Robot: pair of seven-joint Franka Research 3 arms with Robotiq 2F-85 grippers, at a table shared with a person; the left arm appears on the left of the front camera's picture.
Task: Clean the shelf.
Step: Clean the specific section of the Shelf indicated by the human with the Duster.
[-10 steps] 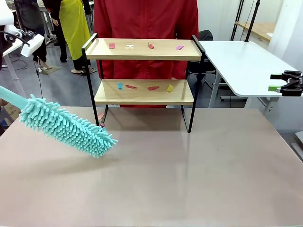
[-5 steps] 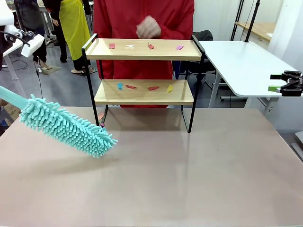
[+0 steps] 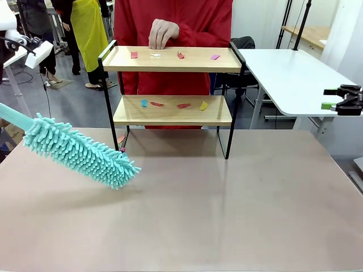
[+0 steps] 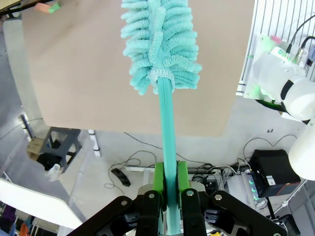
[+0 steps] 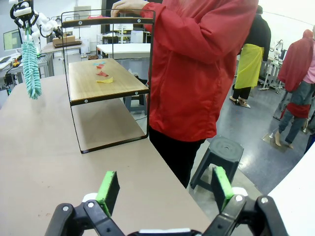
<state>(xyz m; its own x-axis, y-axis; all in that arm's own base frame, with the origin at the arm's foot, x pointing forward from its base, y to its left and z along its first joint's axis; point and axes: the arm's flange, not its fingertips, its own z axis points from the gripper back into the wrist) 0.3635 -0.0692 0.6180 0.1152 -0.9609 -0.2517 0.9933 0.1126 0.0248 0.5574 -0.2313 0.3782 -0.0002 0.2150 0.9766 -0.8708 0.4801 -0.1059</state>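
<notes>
The shelf (image 3: 195, 61), a two-tier rack of light wooden boards in a thin black metal frame, stands at the far middle of the brown desk (image 3: 227, 198); small coloured paper scraps (image 3: 183, 105) lie on both boards. The left jaws are pressed together on the thin handle of a fluffy teal microfibre duster (image 3: 79, 152), the handle clamped between the green pads (image 4: 159, 179); the right jaws are spread wide, hold nothing, and sit out past the desk's right side, near a white side table (image 3: 295, 73).

Governing relation: the shelf lies ahead and to the right of the duster head; the duster's long axis slopes from the desk's left edge down toward the shelf's front left leg, with its tip near that leg but apart from it; the boards run crosswise, left to right. The left arm is the nearer, and the one carrying the tool.

Clearance: each tier is open at the front between the frame posts; raised rails close the short ends, so entry is judged to be from the front; headroom over the lower board is limited by the upper one. A person's hand (image 3: 163, 33) is at the top board's rear edge, near a white scrap; a sweep there risks contact. With scraps on both boards, no cleaning appears done yet.
</notes>
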